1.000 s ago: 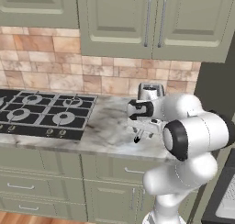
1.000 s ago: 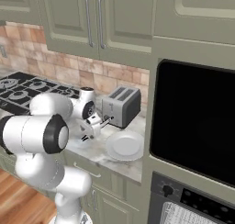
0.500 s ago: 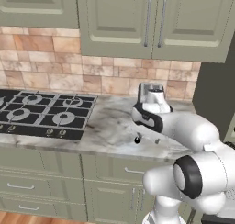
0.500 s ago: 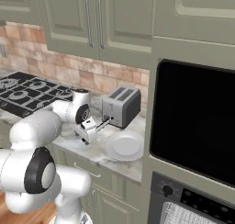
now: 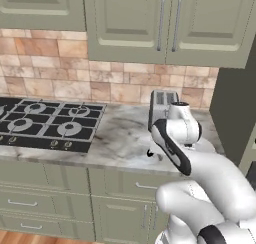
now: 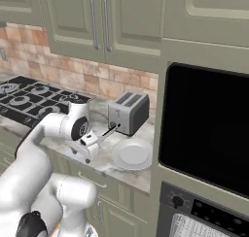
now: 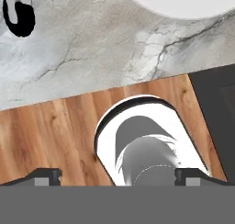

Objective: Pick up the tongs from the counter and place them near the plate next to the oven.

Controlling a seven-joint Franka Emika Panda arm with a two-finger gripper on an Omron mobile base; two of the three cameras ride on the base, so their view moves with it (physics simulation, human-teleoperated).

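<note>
The tongs [image 6: 109,132] lie flat on the marbled worktop [image 5: 120,138] beside the hob, running from the toaster's front corner toward the worktop's front edge. Their black tip [image 7: 18,17] shows in the hand view's top left corner. Just right of them sits the pale round plate [image 6: 132,154], whose rim [image 7: 183,0] appears in the hand view. My gripper [image 6: 87,156] hangs open over the worktop's front edge, a little apart from the tongs' near end, with nothing between its fingers. The oven [image 6: 204,216] stands to the right of the plate. The counter is in view.
A silver toaster [image 6: 127,112] stands behind the plate against the brick wall. A black gas hob [image 5: 45,120] fills the worktop's left part. A black microwave [image 6: 209,126] sits above the oven. Green cabinets hang overhead. Wood floor [image 7: 50,136] lies below the edge.
The hand has drawn back from the tongs toward the worktop's front edge, and the arm has swung lower. The tongs stay lying where they were. The jaws remain open.
</note>
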